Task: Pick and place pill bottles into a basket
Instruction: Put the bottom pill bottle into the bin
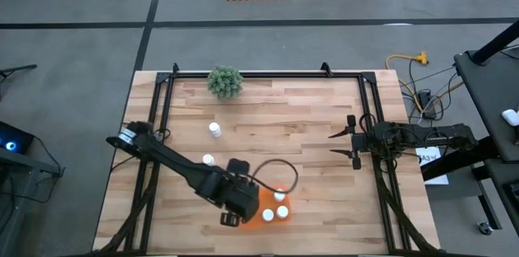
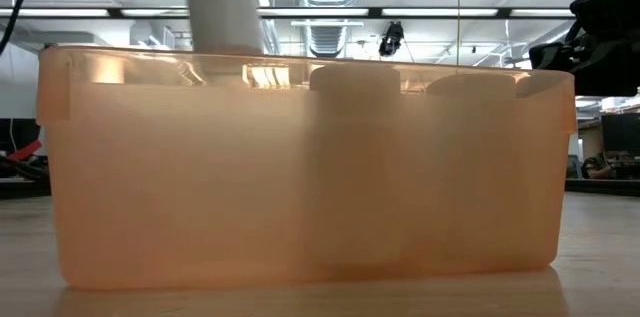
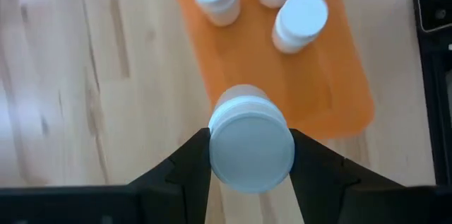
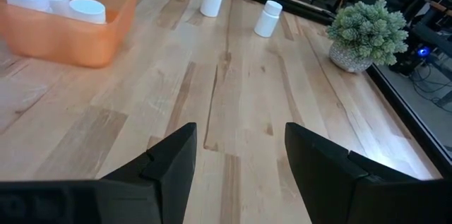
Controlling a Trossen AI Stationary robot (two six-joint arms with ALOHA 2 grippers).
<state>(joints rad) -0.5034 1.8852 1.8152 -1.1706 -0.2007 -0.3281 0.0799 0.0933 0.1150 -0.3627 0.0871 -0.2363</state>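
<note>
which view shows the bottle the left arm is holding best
The left wrist view: the held bottle fills the centre, clamped between the left tool's fingers, at the orange basket's edge. The low view shows it only as a white cylinder above the basket wall. The high view hides it under the arm; the right wrist view doesn't show it.

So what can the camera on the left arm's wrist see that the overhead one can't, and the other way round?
Only the left wrist view shows the left gripper shut on a pill bottle, held over the edge of the orange basket. Only the high view shows the waiting right gripper, the green plant and two bottles on the table. Both show the basket with three bottles inside.
</note>
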